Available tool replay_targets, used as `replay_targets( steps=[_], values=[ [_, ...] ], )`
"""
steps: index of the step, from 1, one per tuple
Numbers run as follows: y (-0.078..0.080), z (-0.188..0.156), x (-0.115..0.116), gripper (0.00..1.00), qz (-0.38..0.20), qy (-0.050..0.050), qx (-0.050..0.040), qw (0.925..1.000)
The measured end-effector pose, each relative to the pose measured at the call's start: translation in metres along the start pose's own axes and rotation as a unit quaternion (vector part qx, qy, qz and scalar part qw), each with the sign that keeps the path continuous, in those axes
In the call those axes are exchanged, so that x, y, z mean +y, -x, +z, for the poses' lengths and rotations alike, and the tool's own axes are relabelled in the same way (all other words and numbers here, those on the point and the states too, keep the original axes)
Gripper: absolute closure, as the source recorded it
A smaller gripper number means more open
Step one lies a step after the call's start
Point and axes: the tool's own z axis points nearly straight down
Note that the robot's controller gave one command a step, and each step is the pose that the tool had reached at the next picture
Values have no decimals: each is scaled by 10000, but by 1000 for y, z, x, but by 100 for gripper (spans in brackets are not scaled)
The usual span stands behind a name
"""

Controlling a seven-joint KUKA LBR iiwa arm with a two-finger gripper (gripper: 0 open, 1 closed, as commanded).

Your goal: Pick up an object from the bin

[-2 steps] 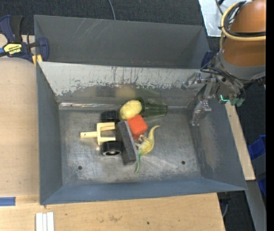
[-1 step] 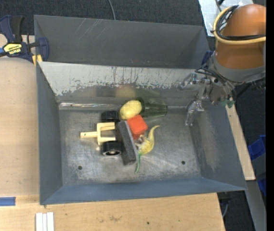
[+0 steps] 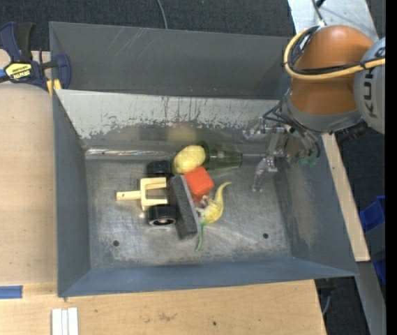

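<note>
Bin (image 3: pixel 69 187): grey metal, stuff heaped mid-floor.
Hand (image 3: pixel 266 169): rt side, above bare floor, apart from heap; open/shut can't tell.
Nearest: green bottle (image 3: pixel 224 160), lying flat; orange block (image 3: pixel 199 181).
Heap: lemon (image 3: pixel 189 158), toy truck (image 3: pixel 155 195), misc.

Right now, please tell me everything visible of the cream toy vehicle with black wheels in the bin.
The cream toy vehicle looks like plastic, a small forklift-like truck on the floor of the bin, left of the middle. A pale prong points toward the left wall. Two black wheels show, one at its far end, one at its near end. A dark grey slab lies against its right side. The end effector is apart, to its right.
</note>
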Motion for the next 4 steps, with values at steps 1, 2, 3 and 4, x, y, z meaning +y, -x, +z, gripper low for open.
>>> replay_targets(
  steps=[1, 2, 3, 4],
  values=[
    [7, 12, 9, 0, -925, 2, 4, 9957],
    [25, 82, 55, 100, 1356, -2, -76, 9907],
    [25, 82, 55, 100, 1354, -2, -76, 9908],
    [10, 40, 51, 100, 1290, -9, 32, 9916]
  ],
)
